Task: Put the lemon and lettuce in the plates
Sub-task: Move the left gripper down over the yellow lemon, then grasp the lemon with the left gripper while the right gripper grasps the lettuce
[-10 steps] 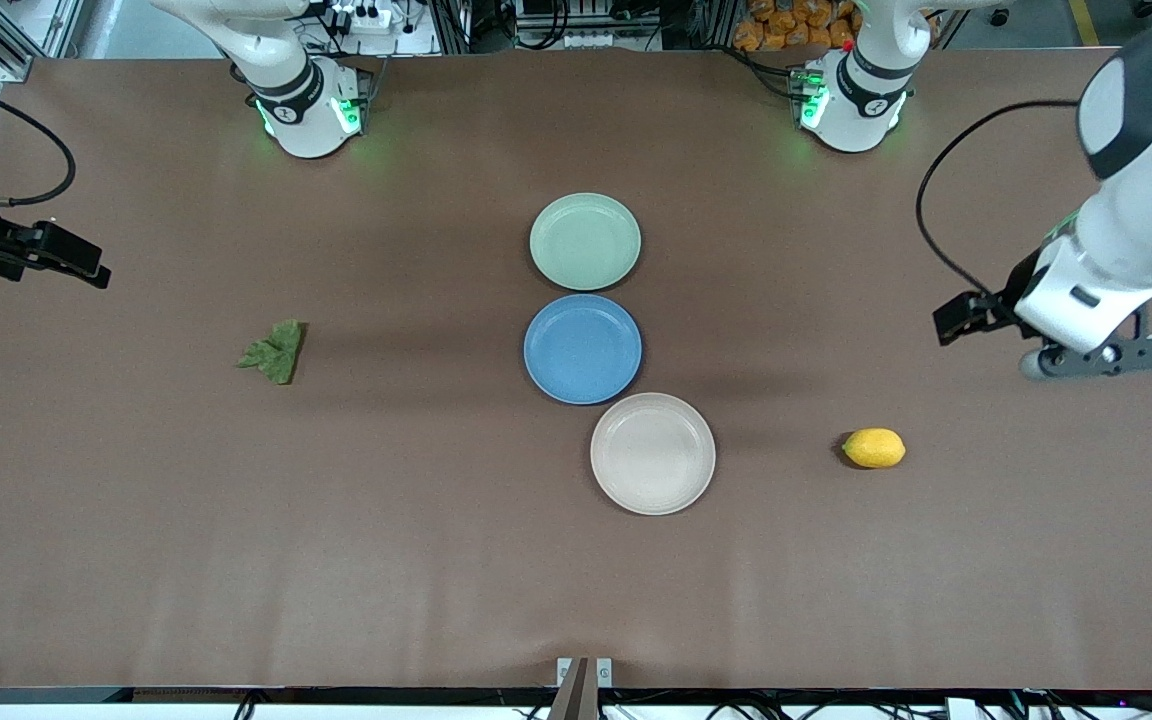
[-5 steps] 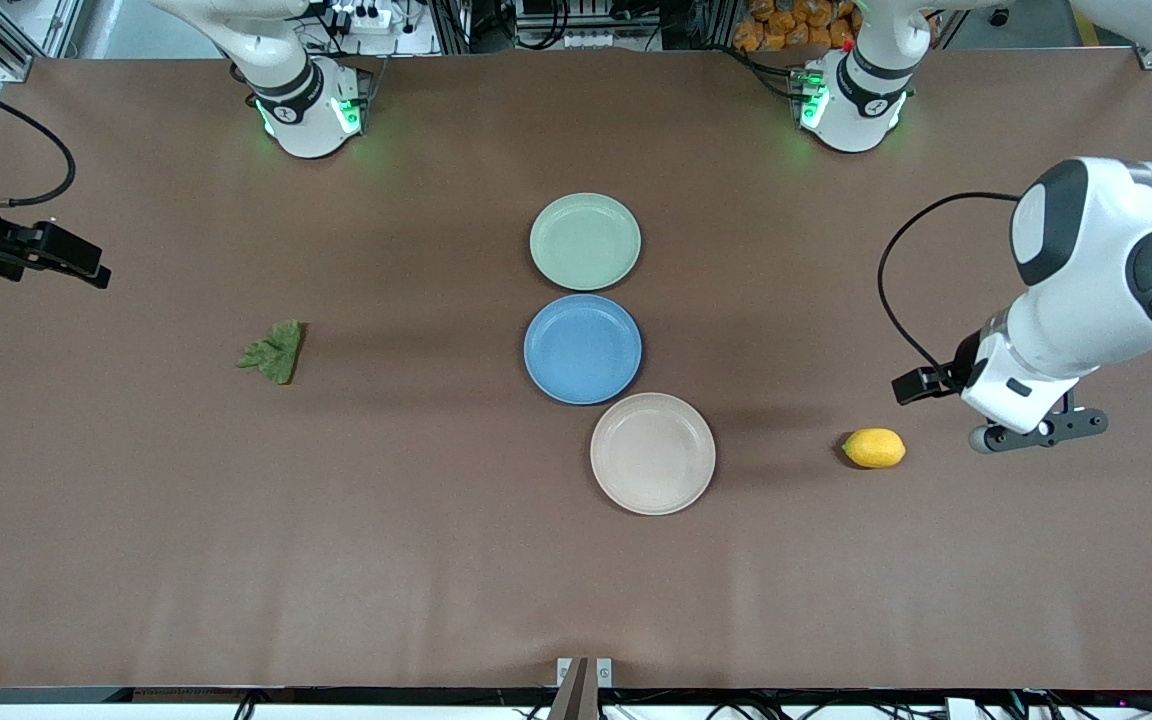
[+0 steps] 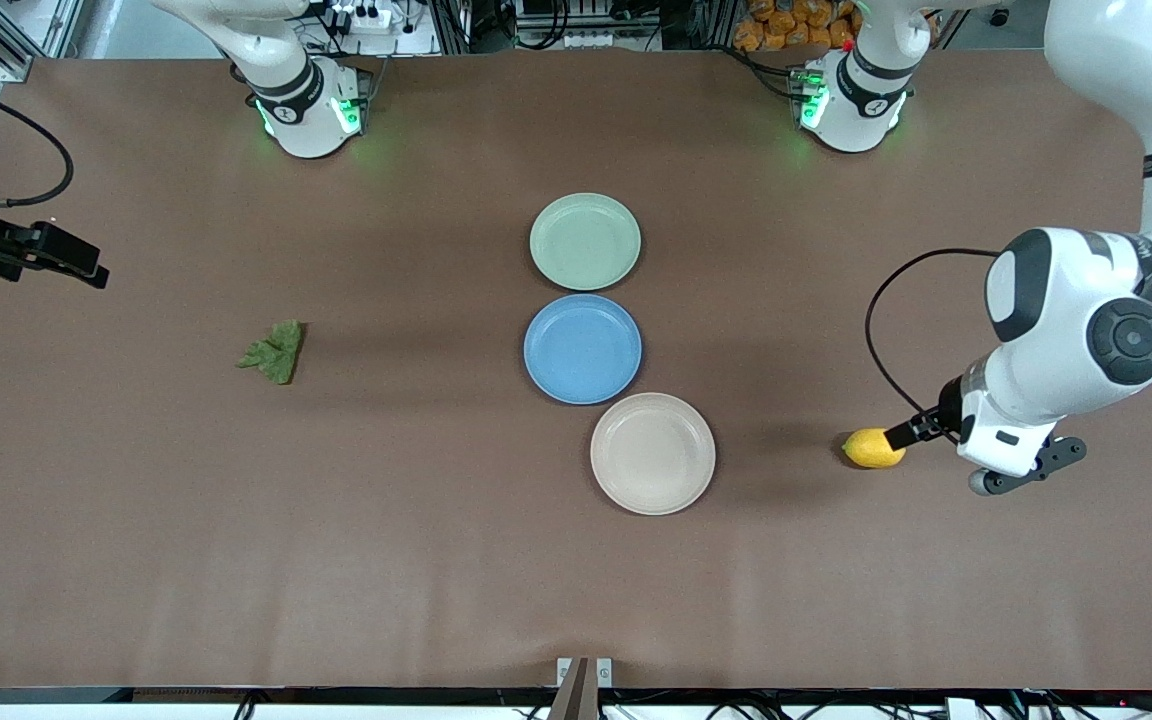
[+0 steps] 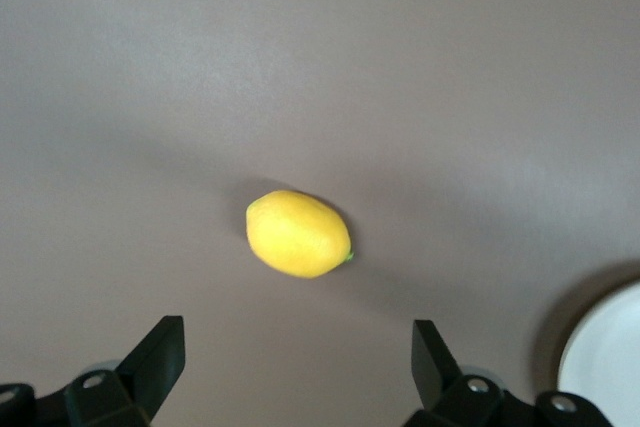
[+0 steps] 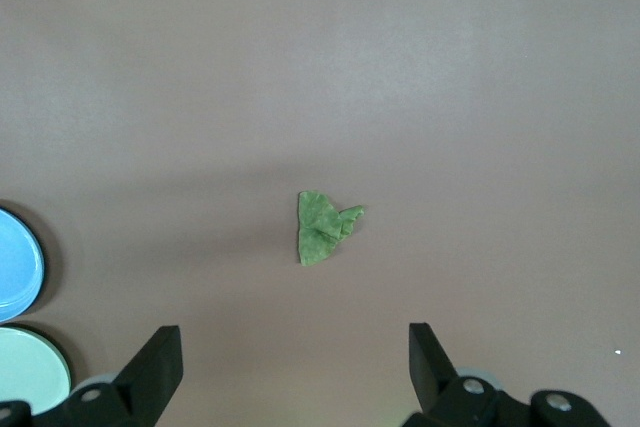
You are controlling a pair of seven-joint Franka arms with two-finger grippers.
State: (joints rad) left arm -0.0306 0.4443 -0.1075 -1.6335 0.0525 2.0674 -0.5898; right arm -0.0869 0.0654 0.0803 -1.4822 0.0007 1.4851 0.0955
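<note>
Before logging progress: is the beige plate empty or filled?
Empty: the beige plate shows bare; the lemon lies on the table beside it.

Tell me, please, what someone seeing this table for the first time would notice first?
Probably the row of three plates mid-table: mint green plate, blue plate and beige plate, all empty. Next, the bright lemon toward the left arm's end, with the open left gripper hanging high above it. The lettuce lies alone toward the right arm's end, where the open right gripper waits.

A blue plate (image 3: 582, 349) sits on the brown table (image 3: 436, 560).
</note>
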